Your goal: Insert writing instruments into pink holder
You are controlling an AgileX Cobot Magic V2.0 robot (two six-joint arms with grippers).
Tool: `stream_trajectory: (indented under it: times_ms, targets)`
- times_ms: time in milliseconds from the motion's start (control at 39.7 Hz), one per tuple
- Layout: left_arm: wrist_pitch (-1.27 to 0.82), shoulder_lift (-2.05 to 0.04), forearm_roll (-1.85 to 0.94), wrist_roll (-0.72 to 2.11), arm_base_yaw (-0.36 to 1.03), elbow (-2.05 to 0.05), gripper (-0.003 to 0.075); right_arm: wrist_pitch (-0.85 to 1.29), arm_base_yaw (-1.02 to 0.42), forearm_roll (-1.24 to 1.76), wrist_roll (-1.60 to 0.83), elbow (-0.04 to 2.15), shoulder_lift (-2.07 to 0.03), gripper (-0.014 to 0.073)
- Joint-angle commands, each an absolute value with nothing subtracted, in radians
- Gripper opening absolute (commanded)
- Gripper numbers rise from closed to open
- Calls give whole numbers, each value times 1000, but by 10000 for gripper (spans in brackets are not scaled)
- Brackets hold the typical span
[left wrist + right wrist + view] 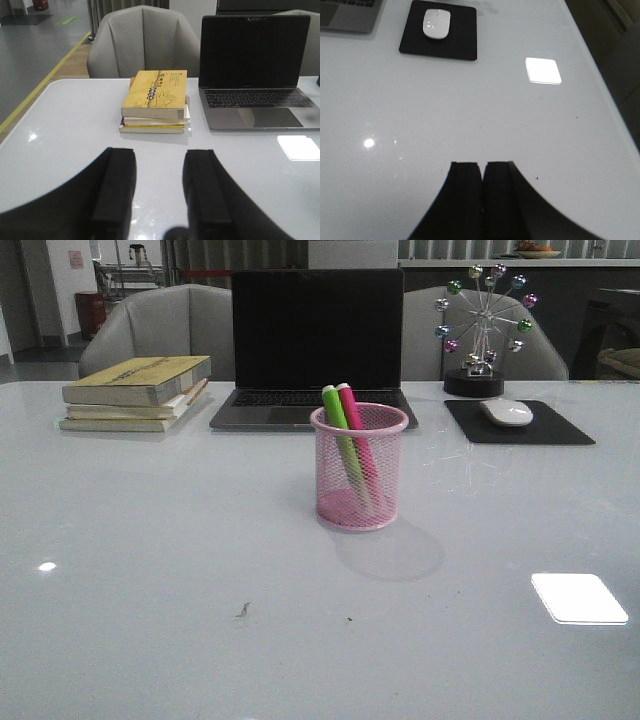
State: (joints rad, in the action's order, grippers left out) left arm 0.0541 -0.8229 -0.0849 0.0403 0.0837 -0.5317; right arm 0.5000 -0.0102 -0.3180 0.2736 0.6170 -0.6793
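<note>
Lime-green marker pen (340, 430) and magenta-pink one (357, 435) lean inside pink wire-mesh cup (359, 468), mid-bench; left pincer (160, 192) open, right pincer (483, 192) closed, both empty, neither nearer.

At the centre of my frame, the pink holder (358, 468) stands upright on the white table (150, 570), a lime green pen (341, 430) and a magenta pen (357, 435) leaning together inside it. A stack of books (138, 392) lies upper left, a laptop (316, 345) top centre, and a mouse (506, 412) on its black pad (555, 427) upper right.
</note>
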Motion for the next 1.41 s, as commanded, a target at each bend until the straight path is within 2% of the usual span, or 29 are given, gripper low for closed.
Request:
stream_trajectory:
  times_ms: [0,302,856,1385]
  targets:
    - [135,-793,-95,37,89,-560,312,409,-6,-337,271,643,-631,108]
    - [134,-768,-95,37,89,-560,312,470,-6,-337,271,643,-500,66]
    - [132,-779,-95,37,89,-560,312,479,-6,-337,271,643,-492,66]
    - [132,-962,-95,37,89,-560,312,486,-6,-344,269,643,-493,66]
